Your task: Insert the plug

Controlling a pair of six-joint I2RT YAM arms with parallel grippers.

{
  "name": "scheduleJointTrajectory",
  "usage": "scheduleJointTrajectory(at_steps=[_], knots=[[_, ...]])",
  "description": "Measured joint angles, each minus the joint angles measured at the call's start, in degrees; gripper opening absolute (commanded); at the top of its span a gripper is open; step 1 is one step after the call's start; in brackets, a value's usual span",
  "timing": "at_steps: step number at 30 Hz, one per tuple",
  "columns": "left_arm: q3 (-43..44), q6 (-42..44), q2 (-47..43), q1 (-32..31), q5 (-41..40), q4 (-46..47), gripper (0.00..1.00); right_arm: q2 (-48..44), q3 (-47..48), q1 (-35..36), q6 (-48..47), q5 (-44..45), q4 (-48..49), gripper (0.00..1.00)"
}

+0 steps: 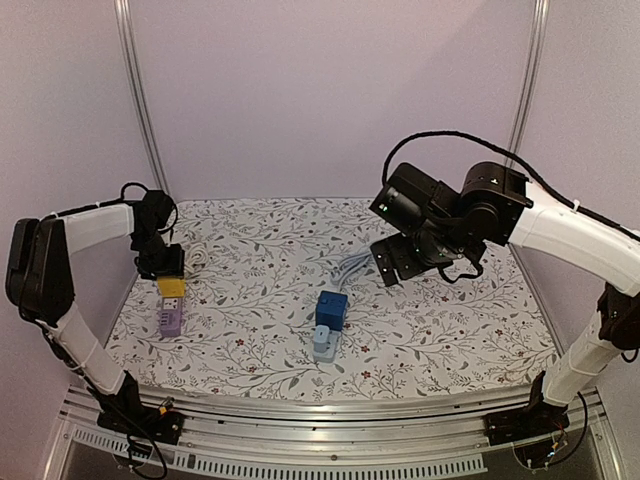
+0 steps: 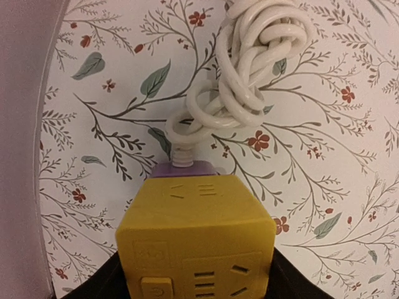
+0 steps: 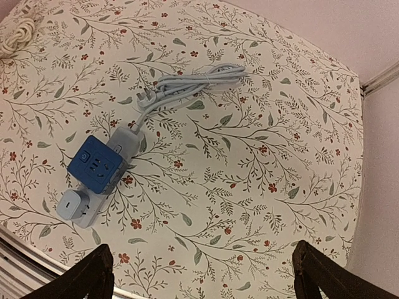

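Observation:
My left gripper (image 1: 161,264) is opening around a yellow cube plug (image 1: 171,287) at the table's left side. In the left wrist view the yellow cube (image 2: 196,230) fills the bottom, with black fingers (image 2: 290,283) against both its sides. It sits on the cable end of a purple power strip (image 1: 170,320), whose edge (image 2: 184,169) shows just beyond the cube. A coiled white cable (image 2: 249,68) runs from that end. My right gripper (image 1: 395,262) hangs open above the table's middle right, with nothing between its fingertips (image 3: 87,277).
A blue cube adapter (image 3: 95,163) sits on a light-blue power strip (image 3: 78,205) at the centre front. Its grey cable (image 3: 193,81) lies bundled behind it. The enclosure wall (image 2: 25,149) stands close on the left.

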Motion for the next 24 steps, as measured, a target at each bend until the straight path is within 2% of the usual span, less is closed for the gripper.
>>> scheduleJointTrajectory(at_steps=[5,14,24], knots=[[-0.3,-0.5,-0.4,0.5,1.8,0.2,0.99,0.9,0.3,0.0,-0.3,-0.2,0.1,0.99],[0.8,0.3,-5.4,0.7,1.7,-0.8,1.00,1.7,0.8,0.0,-0.7,-0.2,0.3,0.99],[11.1,1.2,-11.2,0.7,1.1,-6.3,1.00,1.9,6.2,0.0,-4.2,2.4,0.5,0.99]])
